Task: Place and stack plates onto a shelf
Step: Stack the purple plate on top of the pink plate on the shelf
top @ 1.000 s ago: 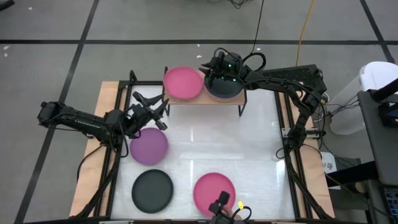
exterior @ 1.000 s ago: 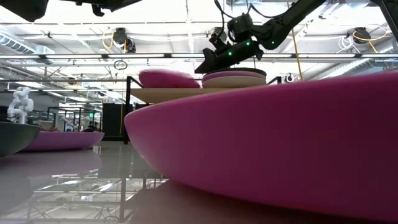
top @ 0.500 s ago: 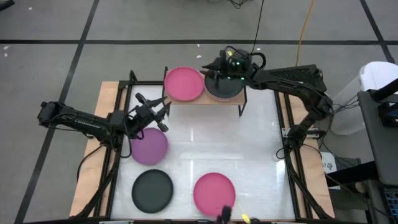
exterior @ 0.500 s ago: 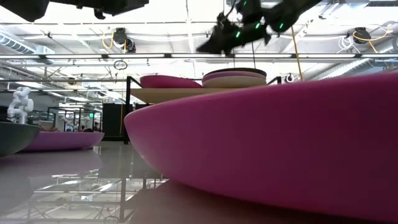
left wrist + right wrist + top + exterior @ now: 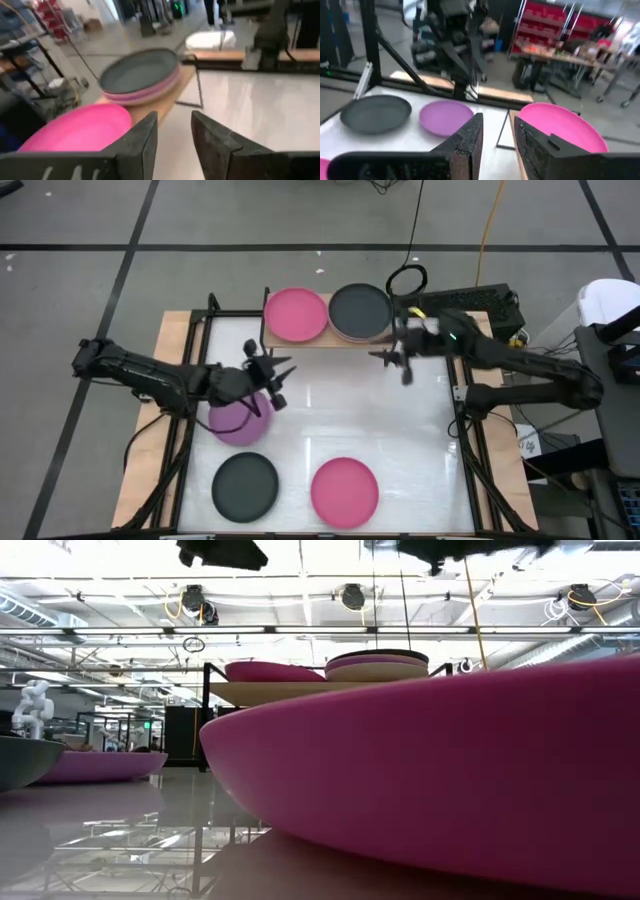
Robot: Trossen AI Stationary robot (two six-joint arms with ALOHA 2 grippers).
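The shelf (image 5: 322, 343) stands at the table's far edge. On it a hot pink plate (image 5: 296, 314) lies beside a stack topped by a black plate (image 5: 360, 311); the low view shows purple and beige plates under the black plate (image 5: 377, 656). A purple plate (image 5: 238, 420), a black plate (image 5: 245, 485) and a hot pink plate (image 5: 345, 490) lie flat on the table. My left gripper (image 5: 279, 380) hovers open over the purple plate's far right rim. My right gripper (image 5: 389, 362) is open in the air in front of the shelf's right end.
The white table top (image 5: 340, 415) lies bare between the shelf and the near plates. Black frame rails (image 5: 462, 420) run along the table's left and right sides. In the low view the near pink plate (image 5: 430, 770) fills the foreground.
My right gripper has risen from the black plate on top of the shelf stack and swung toward the near edge and right, now past the shelf's front. My left gripper has shifted toward the table's right, over the purple plate's rim. No plate has moved.
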